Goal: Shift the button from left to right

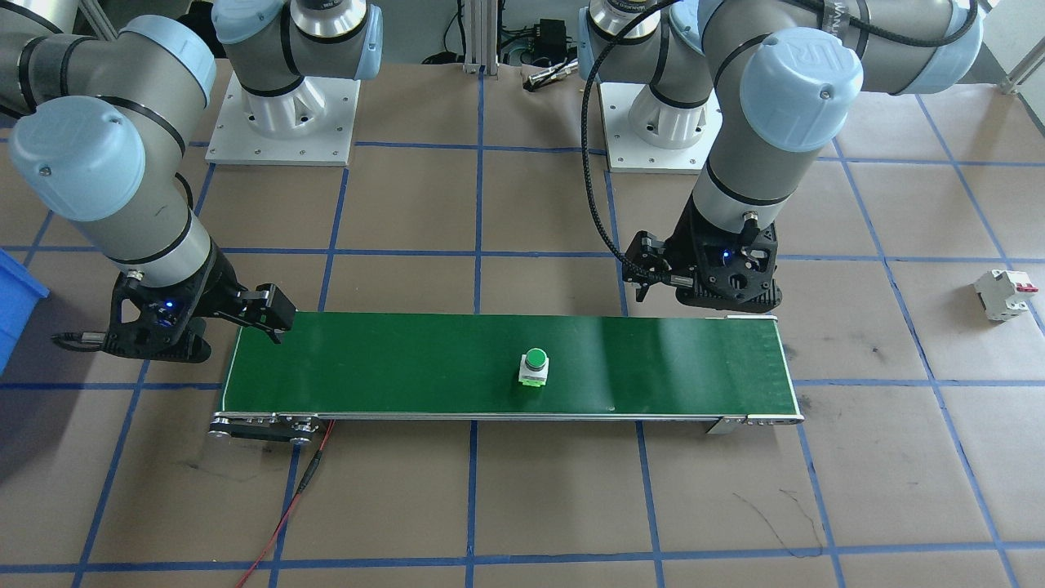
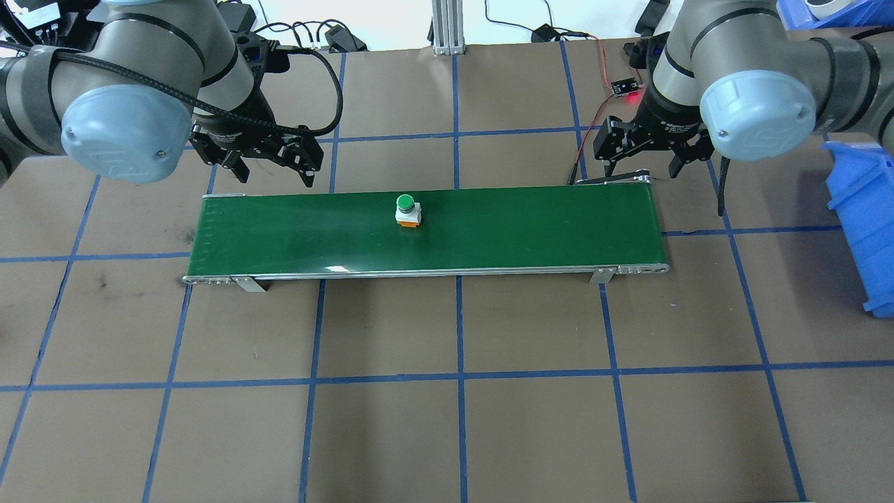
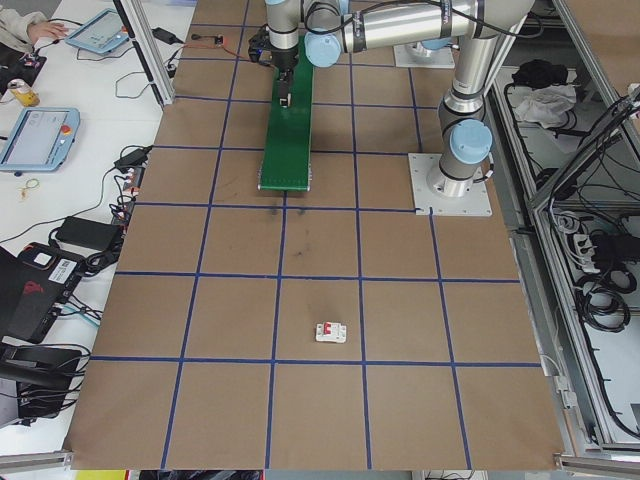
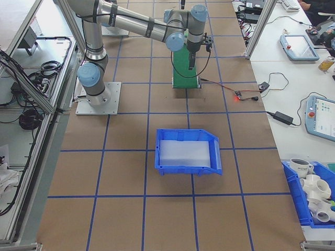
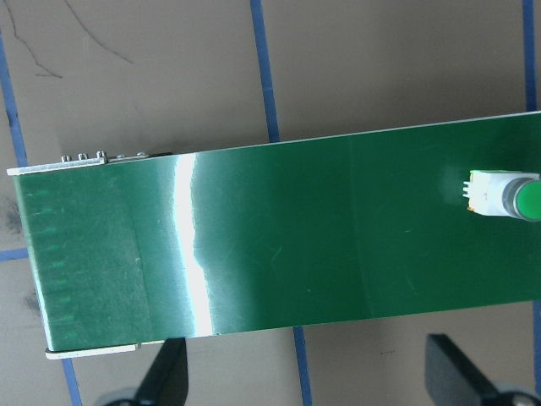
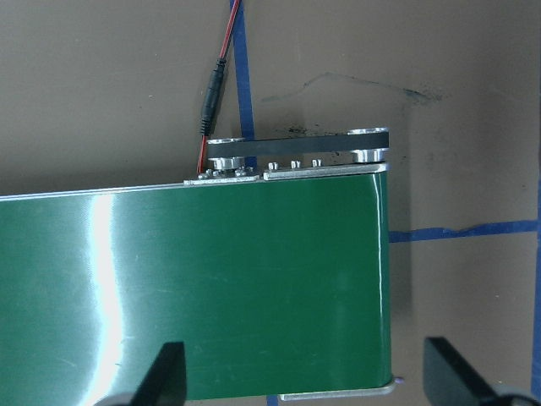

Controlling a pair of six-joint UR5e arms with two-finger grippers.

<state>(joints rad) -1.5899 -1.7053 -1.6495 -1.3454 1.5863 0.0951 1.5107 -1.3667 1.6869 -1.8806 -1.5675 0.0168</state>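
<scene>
Button: the button (image 2: 407, 209) stands upright on the green conveyor belt (image 2: 531, 230), round green cap up, a little left of the belt's middle in the overhead view and nearer the far edge; nothing touches it.
Left gripper: the left gripper (image 2: 269, 162) hangs over the far edge of the belt's left end, fingers spread apart and holding nothing; its wrist view shows the two dark fingertips (image 5: 165, 376) wide apart with the button at the right edge.
Right gripper: the right gripper (image 2: 644, 162) hangs over the far right corner of the belt, fingers apart, empty.
Belt: it lies lengthwise across the brown table (image 2: 447, 419), which is marked with blue tape lines.
Wire: a red and black wire (image 6: 211, 101) runs to the belt's right end.
Circuit breaker: a white circuit breaker (image 1: 1004, 294) with a red lever lies on the table, well apart from the belt, beyond its left end.
Bin: a blue bin (image 4: 187, 151) sits on the table to the right of the belt.
</scene>
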